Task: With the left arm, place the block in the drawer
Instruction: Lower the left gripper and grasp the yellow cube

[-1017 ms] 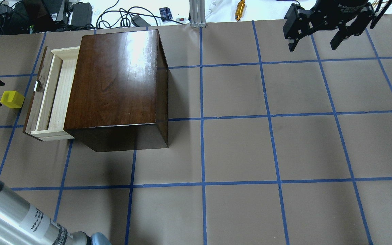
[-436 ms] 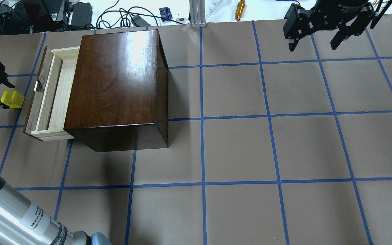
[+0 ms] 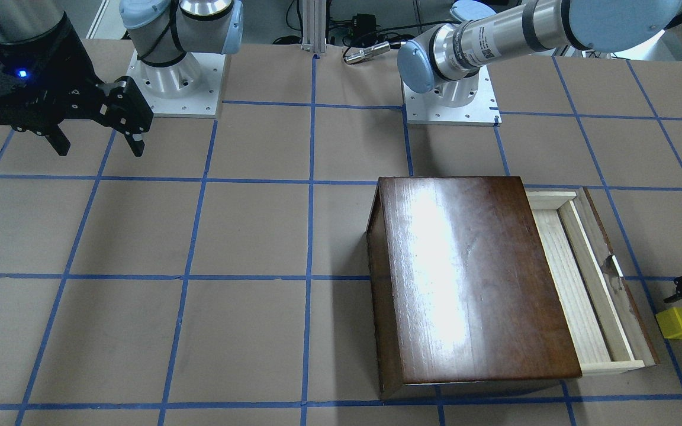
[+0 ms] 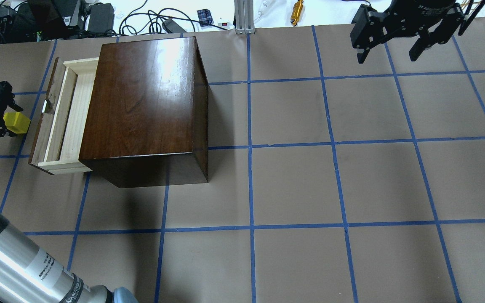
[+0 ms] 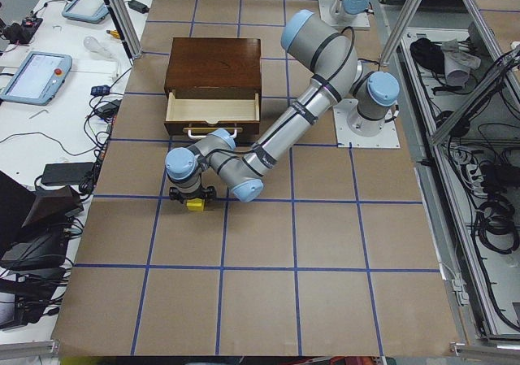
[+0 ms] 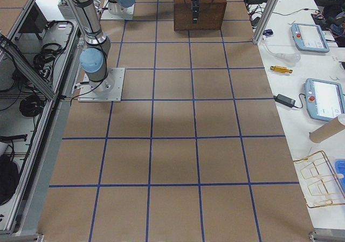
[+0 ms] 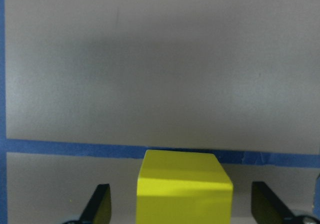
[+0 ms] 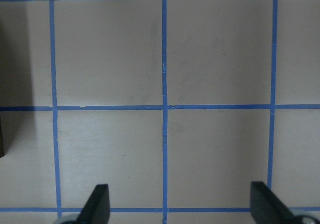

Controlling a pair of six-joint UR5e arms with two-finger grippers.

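Table top covered in brown paper, gridded with blue tape. White side bench carries loose cables, a black power brick and a grey tablet-like pendant. Aluminium frame post at the far edge; even light, soft shadows.

The overhead camera looks forward and down on the table, the cabinet at its 10 o'clock. The front-facing camera looks steeply down from the opposite side, sharing that cabinet at its 4 o'clock. Both side cameras sit high and far at the table's ends. The left wrist camera hangs close above the block, at its 6 o'clock; the right wrist camera looks straight down from higher up
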